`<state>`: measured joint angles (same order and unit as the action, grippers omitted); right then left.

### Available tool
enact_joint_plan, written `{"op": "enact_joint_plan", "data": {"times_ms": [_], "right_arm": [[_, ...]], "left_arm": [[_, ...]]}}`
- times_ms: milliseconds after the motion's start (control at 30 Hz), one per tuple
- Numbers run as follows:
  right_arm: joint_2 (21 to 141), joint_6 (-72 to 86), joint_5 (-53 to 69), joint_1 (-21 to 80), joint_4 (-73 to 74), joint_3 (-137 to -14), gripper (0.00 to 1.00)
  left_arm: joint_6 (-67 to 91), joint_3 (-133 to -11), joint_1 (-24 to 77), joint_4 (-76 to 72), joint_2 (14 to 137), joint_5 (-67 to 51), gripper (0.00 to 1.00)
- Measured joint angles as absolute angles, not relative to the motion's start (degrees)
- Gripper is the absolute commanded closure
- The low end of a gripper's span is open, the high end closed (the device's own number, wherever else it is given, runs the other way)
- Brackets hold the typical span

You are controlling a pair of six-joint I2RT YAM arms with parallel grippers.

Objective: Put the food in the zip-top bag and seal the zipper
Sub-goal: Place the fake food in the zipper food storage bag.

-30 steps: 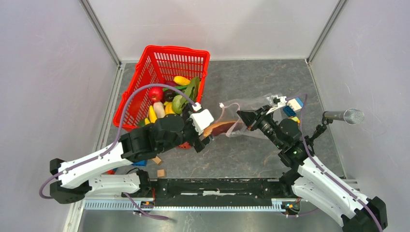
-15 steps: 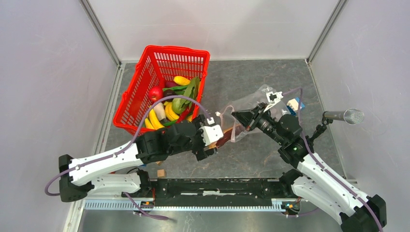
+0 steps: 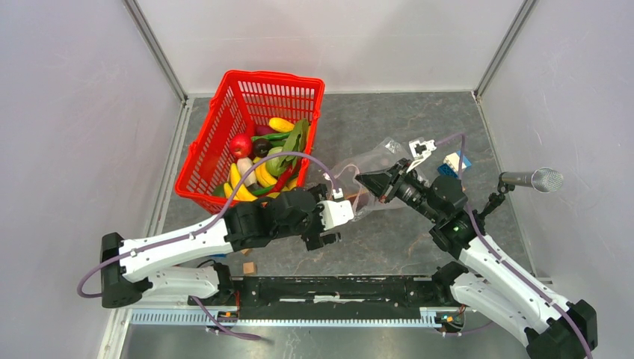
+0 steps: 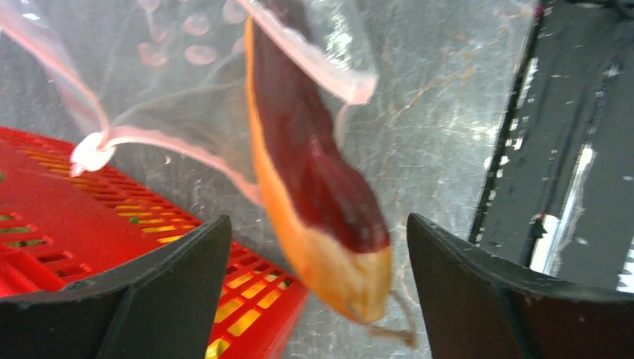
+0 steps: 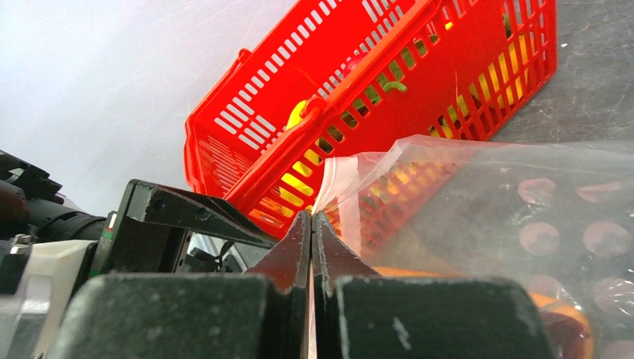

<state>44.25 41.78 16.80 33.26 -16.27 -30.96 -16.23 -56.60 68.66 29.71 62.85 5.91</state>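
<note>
we are finding free table (image 3: 389, 120) at upper centre; the red basket (image 3: 217, 138) is blocking upper left, the zip-top bag (image 3: 371, 160) the middle.

top view: bright, even, diffuse light; faint soft shadows on desk (image 3: 374, 123); sharp.
left wrist: food (image 4: 314, 187) motion-blurred; glare on zip-top bag (image 4: 172, 82).
right wrist: right tool (image 5: 311, 224) close, out of focus; basket (image 5: 389, 90) sharper; wall (image 5: 90, 75) blown white.

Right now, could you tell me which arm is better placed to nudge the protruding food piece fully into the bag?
Left, probably: the left gripper is open with the food piece between its fingers, while the right gripper is shut on the zip-top bag.
</note>
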Motion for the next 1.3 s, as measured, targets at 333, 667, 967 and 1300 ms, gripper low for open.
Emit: {"op": "enact_joint_plan", "data": {"times_ms": [333,667,967,1300], "right_arm": [[44.5,43.4,18.1,33.3,-17.7,-31.0,1.00],[44.9,43.6,18.1,33.3,-18.2,-31.0,1.00],[47.0,43.6,21.8,33.2,-21.0,-28.3,1.00],[47.3,41.6,25.2,33.2,-22.5,-26.5,1.00]], "left_arm": [[-16.8,-56.8,69.3,30.0,65.7,13.0,0.53],[-16.7,-56.8,69.5,31.4,68.5,15.1,0.81],[-16.8,-56.8,69.8,27.4,68.4,23.5,0.88],[-16.7,-57.5,69.8,23.2,68.9,28.1,0.95]]}}
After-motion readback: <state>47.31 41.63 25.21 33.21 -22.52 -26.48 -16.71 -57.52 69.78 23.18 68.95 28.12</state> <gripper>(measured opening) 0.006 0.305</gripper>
